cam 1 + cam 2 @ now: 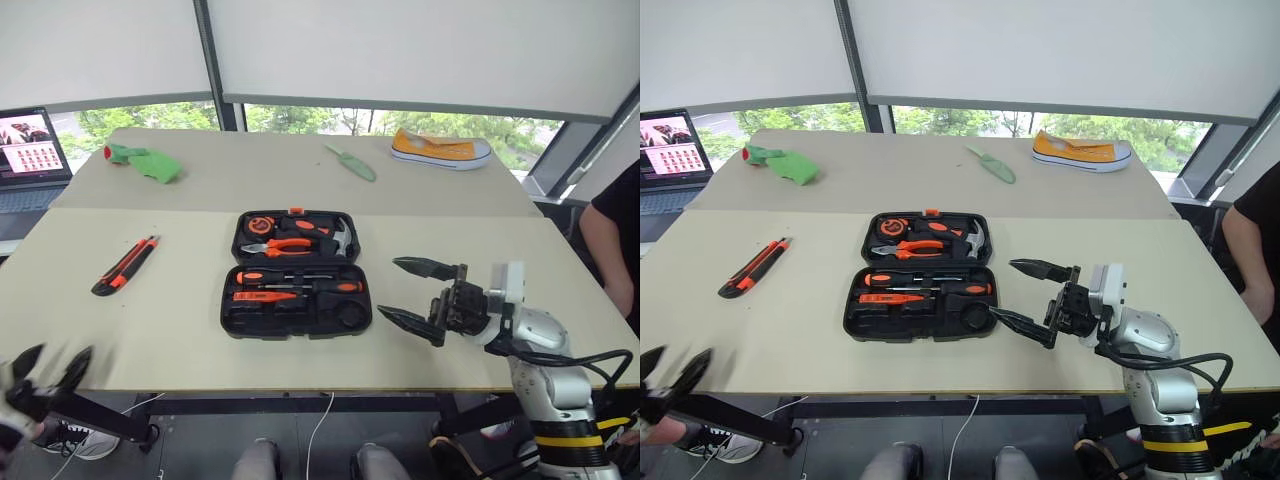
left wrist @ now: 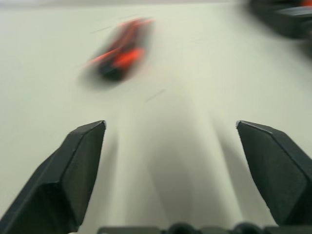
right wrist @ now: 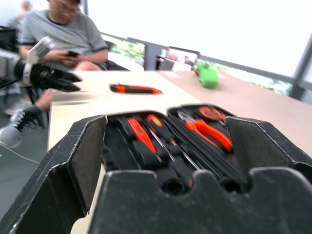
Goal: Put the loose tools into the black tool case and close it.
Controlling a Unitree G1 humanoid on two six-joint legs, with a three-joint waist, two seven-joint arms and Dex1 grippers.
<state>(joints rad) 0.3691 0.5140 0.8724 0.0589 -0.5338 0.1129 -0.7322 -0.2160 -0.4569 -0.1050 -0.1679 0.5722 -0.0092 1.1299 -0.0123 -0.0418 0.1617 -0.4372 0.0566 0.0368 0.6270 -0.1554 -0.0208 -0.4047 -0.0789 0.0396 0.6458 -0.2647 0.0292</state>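
On the beige worktop (image 1: 430, 330) the black tool case (image 1: 295, 272) lies open for loading; the utility knife (image 1: 125, 265) waits left of it. Both the left claw (image 1: 50, 370) and the right claw (image 1: 415, 292) stand apart, empty.

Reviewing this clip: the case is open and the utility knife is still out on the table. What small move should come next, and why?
Probably reach the left hand, open and empty at the table's near edge, toward the utility knife. It lies loose on the table left of the open black tool case, while the open right hand waits on the case's other side.

Bright daylight from the windows (image 1: 420, 125) behind — soft shadows; left wrist view badly motion-blurred.
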